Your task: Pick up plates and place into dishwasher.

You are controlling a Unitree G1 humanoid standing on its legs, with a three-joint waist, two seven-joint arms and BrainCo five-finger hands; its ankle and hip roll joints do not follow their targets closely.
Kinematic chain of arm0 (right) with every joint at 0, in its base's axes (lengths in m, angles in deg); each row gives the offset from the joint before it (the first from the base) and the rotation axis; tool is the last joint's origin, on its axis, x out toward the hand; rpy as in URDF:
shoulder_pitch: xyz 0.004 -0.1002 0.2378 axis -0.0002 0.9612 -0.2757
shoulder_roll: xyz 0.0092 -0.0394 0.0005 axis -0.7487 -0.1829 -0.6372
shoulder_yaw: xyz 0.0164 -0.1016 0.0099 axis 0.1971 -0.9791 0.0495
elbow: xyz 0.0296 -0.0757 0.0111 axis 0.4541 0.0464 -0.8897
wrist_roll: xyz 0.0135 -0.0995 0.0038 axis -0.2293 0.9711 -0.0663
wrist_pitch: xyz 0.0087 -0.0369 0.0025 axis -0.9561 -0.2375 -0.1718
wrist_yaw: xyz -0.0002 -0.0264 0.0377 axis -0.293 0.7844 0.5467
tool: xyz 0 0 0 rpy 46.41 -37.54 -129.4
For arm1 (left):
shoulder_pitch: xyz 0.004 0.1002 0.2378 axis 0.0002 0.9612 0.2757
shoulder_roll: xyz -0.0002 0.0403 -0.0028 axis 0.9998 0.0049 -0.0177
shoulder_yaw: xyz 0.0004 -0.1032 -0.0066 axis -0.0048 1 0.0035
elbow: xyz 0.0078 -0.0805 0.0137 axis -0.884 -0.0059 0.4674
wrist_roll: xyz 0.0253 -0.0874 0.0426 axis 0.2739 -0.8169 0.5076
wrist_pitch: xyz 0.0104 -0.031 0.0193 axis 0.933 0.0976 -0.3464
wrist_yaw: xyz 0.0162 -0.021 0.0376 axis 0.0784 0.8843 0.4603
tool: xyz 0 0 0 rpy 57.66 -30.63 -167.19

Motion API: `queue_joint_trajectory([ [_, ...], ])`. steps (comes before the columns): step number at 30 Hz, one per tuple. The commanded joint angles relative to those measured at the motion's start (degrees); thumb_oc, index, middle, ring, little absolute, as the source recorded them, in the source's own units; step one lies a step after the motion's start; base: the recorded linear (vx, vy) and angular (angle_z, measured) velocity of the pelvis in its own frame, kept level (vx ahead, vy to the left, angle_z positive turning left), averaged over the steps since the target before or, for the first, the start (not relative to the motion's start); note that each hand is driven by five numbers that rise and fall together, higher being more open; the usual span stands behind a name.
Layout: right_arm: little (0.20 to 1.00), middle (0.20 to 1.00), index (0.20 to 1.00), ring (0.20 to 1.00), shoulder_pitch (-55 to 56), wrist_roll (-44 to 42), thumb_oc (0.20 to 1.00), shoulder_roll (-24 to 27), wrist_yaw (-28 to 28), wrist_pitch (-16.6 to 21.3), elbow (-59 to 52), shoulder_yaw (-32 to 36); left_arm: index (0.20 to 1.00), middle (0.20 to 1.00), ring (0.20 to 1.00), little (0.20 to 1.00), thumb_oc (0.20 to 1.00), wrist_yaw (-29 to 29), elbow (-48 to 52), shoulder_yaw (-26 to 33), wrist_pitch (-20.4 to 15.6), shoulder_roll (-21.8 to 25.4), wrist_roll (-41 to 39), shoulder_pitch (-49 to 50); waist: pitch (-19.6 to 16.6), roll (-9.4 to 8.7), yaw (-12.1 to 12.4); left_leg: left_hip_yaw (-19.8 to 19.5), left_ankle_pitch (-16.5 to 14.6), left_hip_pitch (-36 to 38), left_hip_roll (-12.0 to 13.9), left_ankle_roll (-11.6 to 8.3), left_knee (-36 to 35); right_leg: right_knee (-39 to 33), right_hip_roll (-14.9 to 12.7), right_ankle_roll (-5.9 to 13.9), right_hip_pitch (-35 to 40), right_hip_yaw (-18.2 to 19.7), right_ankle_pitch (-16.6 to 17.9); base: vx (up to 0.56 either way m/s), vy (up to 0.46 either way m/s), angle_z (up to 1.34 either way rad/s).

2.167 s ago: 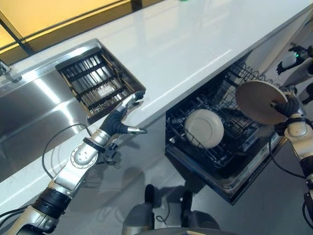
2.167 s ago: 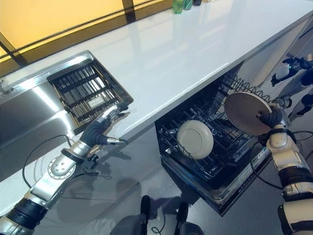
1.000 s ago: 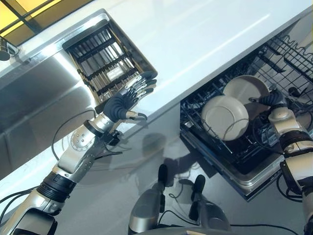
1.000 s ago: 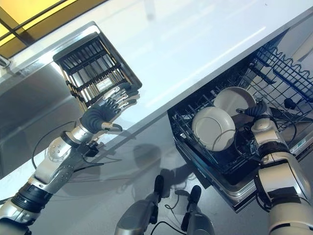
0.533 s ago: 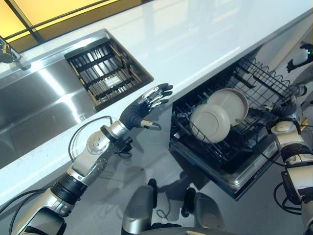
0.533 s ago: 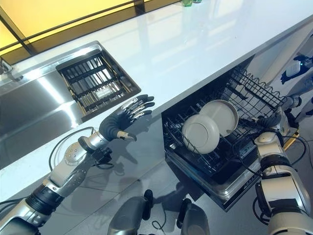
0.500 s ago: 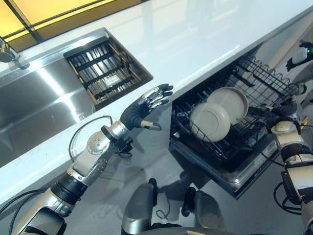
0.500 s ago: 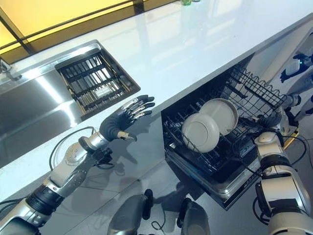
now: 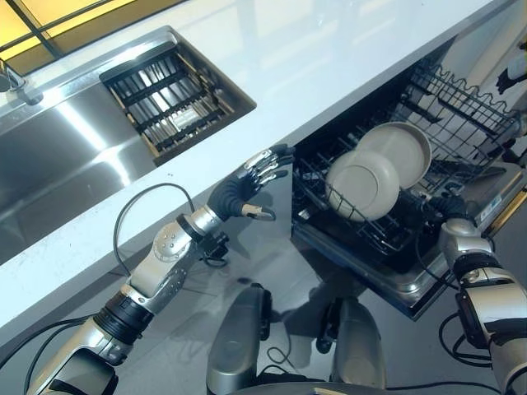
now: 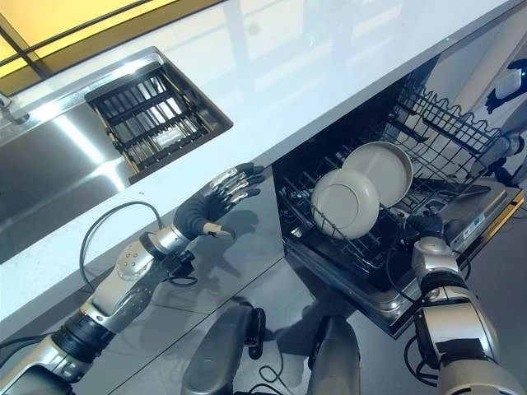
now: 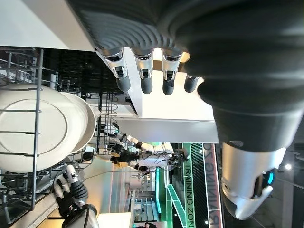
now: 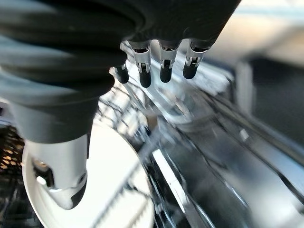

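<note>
Two pale round plates stand on edge in the dishwasher's lower rack (image 9: pixel 465 107): the front plate (image 9: pixel 361 186) overlaps the rear plate (image 9: pixel 398 151). My right hand (image 9: pixel 450 206) hovers just off the rack's near right corner, apart from both plates. It is open with straight fingers (image 12: pixel 164 64) and holds nothing; a plate (image 12: pixel 111 194) shows past them. My left hand (image 9: pixel 240 191) floats open in front of the counter edge, left of the rack. Its straight fingers (image 11: pixel 143 76) point toward the plates (image 11: pixel 42 118).
The white counter (image 9: pixel 329 49) overhangs the open dishwasher. A steel sink (image 9: pixel 58 164) at the left holds a dark slatted drain rack (image 9: pixel 173 86), with a faucet (image 9: pixel 12 82) at its far corner. The dishwasher's open door (image 9: pixel 494 193) lies beside my right hand.
My right hand carried the second plate into the rack behind the first, let go and drew back toward the door. The left hand swung off the counter edge toward the dishwasher. The camera shifted.
</note>
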Motion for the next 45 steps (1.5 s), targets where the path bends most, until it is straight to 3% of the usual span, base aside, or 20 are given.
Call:
queue_joint_trajectory([
  [1,1.0,1.0,1.0,1.0,1.79,-4.3,1.0,0.61,3.88,-2.19,1.66,-0.58,1.0,1.0,1.0,1.0,1.0,0.21,2.88,1.57,-1.45,-2.27,-0.06,1.27,-0.69,1.95,0.92,1.69,-7.51,1.9,-2.16,5.49,1.95,0.79,3.33,-5.13,2.79,-0.84,-1.64,0.04,-0.01,0.01],
  [4,1.0,1.0,1.0,1.0,1.92,-8.37,1.0,-0.86,9.51,-4.99,4.01,-1.11,1.0,1.0,1.0,1.0,1.0,0.2,3.16,1.42,-0.36,-2.52,-0.03,1.14,-0.87,2.04,1.41,1.35,-7.29,2.38,-2.26,5.23,1.52,0.37,3.41,-5.17,3.45,-1.07,-1.53,0.06,-0.015,0.01],
  [13,1.0,1.0,1.0,1.0,-0.19,-19.14,1.0,-2.55,28.37,-1.01,0.73,-2.32,1.0,1.0,1.0,1.0,1.0,-1.8,4.65,3.6,2.95,-2.0,-1.73,1.88,-0.6,2.38,2.71,0.04,-6.29,2.27,-2.94,4.38,0.7,0.13,3.35,-5.18,3.88,-1.84,-1.41,0.04,-0.009,0.02],
  [19,1.0,1.0,1.0,1.0,-6.73,-22.66,1.0,-1.14,31.21,-0.99,-2.95,-3.73,1.0,1.0,1.0,1.0,1.0,-2.16,5.84,5.56,5.06,-0.95,-3.29,1.28,0.38,2.4,4.19,-1.13,-5.52,-0.56,-3.83,4.2,1.57,2.11,2.85,-5.02,1.12,-2.49,-1.63,0.0,-0.005,0.01],
  [22,1.0,1.0,1.0,1.0,-11.53,-19.64,1.0,0.17,29.04,-1.86,-3.42,-5.4,1.0,1.0,1.0,1.0,1.0,-1.34,5.49,5.83,5.94,-0.29,-3.27,0.28,0.97,2.54,4.84,-1.42,-4.67,-2.2,-4.44,4.27,1.64,3.21,2.48,-4.87,-0.87,-2.77,-1.58,-0.01,-0.004,0.0],
  [30,1.0,1.0,1.0,1.0,-21.85,-23.95,1.0,2.73,24.6,-4.44,-6.02,-9.85,1.0,1.0,1.0,1.0,1.0,-1.22,3.99,6.46,5.45,3.09,-6.46,-3.06,1.29,2.61,6.05,-1.91,-2.77,-7.64,-5.42,4.42,1.71,5.3,1.83,-4.6,-6.92,-3.08,-1.36,-0.05,-0.011,0.04],
  [36,1.0,1.0,1.0,1.0,-25.31,-30.13,1.0,2.58,28.1,-5.75,-5.16,-9.23,1.0,1.0,1.0,1.0,1.0,-0.65,3.41,7.23,6.24,3.48,-7.93,-4.19,1.29,2.57,6.74,-1.99,-3.01,-9.73,-5.76,4.48,3.22,6.31,1.63,-4.49,-8.66,-3.42,-1.54,0.01,-0.012,0.06],
  [37,1.0,1.0,1.0,1.0,-25.92,-31.17,1.0,2.39,29.01,-6.21,-4.74,-9.11,1.0,1.0,1.0,1.0,1.0,-0.39,3.19,7.1,6.52,3.54,-7.86,-4.45,1.27,2.55,6.87,-2.34,-4.82,-9.7,-5.96,4.33,4.62,7.32,1.7,-3.78,-8.53,-2.73,-3.0,0.01,-0.005,0.1],
  [38,1.0,1.0,1.0,1.0,-26.03,-31.21,1.0,2.45,29.08,-6.19,-4.66,-9.1,1.0,1.0,1.0,1.0,1.0,-0.38,3.22,7.1,6.52,3.56,-7.85,-4.53,1.29,2.62,6.9,-2.07,-3.23,-10.33,-5.8,4.48,4.03,6.77,1.46,-4.4,-9.08,-3.38,-1.62,0.08,-0.016,0.09],
  [39,1.0,1.0,1.0,1.0,-26.33,-32.95,1.0,2.34,29.99,-6.7,-4.91,-9.07,1.0,1.0,1.0,1.0,1.0,-0.38,3.19,7.17,6.7,3.75,-8.1,-4.61,1.27,2.59,6.94,-2.3,-4.88,-10.05,-5.92,4.36,5.02,7.57,1.61,-3.76,-8.8,-2.64,-3.02,-0.01,-0.001,0.05],
  [42,1.0,1.0,1.0,1.0,-27.15,-43.51,1.0,2.39,34.68,-8.28,-6.32,-8.16,1.0,1.0,1.0,1.0,1.0,-0.91,3.25,7.49,6.02,4.69,-9.11,-4.48,1.26,2.77,7.03,-2.12,-5.1,-10.94,-5.98,4.47,5.94,8.25,1.44,-3.72,-9.63,-2.37,-3.18,-0.01,0.005,0.03],
  [43,1.0,1.0,1.0,1.0,-27.23,-49.6,1.0,2.11,36.69,-9.59,-7.03,-7.5,1.0,1.0,1.0,1.0,1.0,-1.3,3.08,7.59,5.63,4.89,-9.41,-4.21,1.29,2.86,7.1,-1.74,-3.85,-11.49,-5.79,4.57,5.78,8.04,1.14,-4.25,-10.09,-2.89,-2.07,-0.01,0.014,0.09],
  [45,1.0,1.0,1.0,1.0,-26.5,-61.44,1.0,1.0,40.96,-11.55,-9.18,-4.56,1.0,1.0,1.0,1.0,1.0,-2.19,2.77,8.21,5.07,5.45,-10.5,-3.73,0.94,2.95,7.08,-1.99,-6.13,-11.33,-6.09,4.49,7.43,9.26,1.24,-3.43,-9.91,-2.17,-3.84,0.04,0.008,0.09],
])
